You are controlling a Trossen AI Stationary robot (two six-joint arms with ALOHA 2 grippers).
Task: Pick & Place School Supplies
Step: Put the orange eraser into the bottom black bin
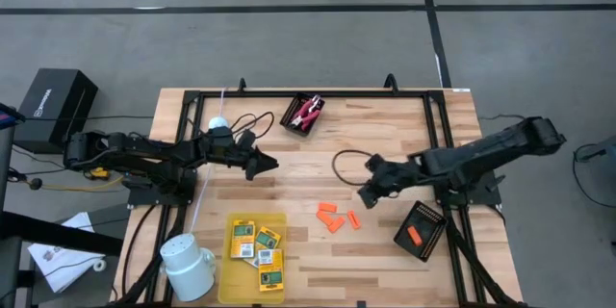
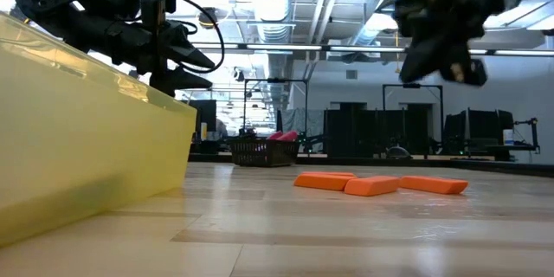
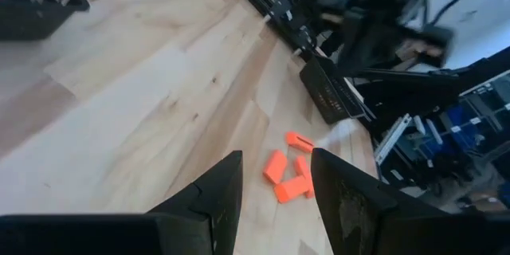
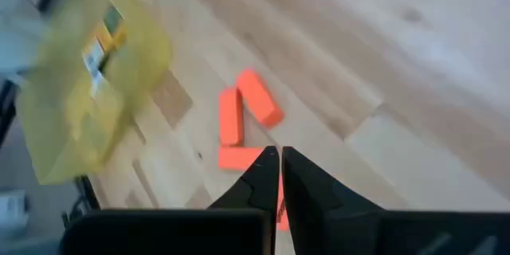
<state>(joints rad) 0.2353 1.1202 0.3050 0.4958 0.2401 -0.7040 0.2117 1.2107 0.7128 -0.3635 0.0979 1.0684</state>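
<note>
Several stubby orange pieces (image 1: 332, 217) lie flat on the wooden table, right of centre; they also show in the low view (image 2: 372, 183) and the right wrist view (image 4: 251, 107). My right gripper (image 1: 368, 195) hangs shut above and just right of them, slanting down, with nothing between its fingers (image 4: 279, 159). My left gripper (image 1: 265, 166) hovers open and bare left of centre, pointing toward the pieces (image 3: 276, 155). Yellow-and-green packets (image 1: 258, 245) lie in a yellow tray (image 1: 234, 284). A red-handled tool (image 1: 308, 111) rests in a black basket (image 1: 292, 123).
A second black basket (image 1: 428, 219) at the right holds one orange piece (image 1: 416, 235). A white mug (image 1: 186, 265) lies by the tray's left side. A small white disc (image 1: 218, 122) sits at the far left. A black frame runs along the table's far edge and sides.
</note>
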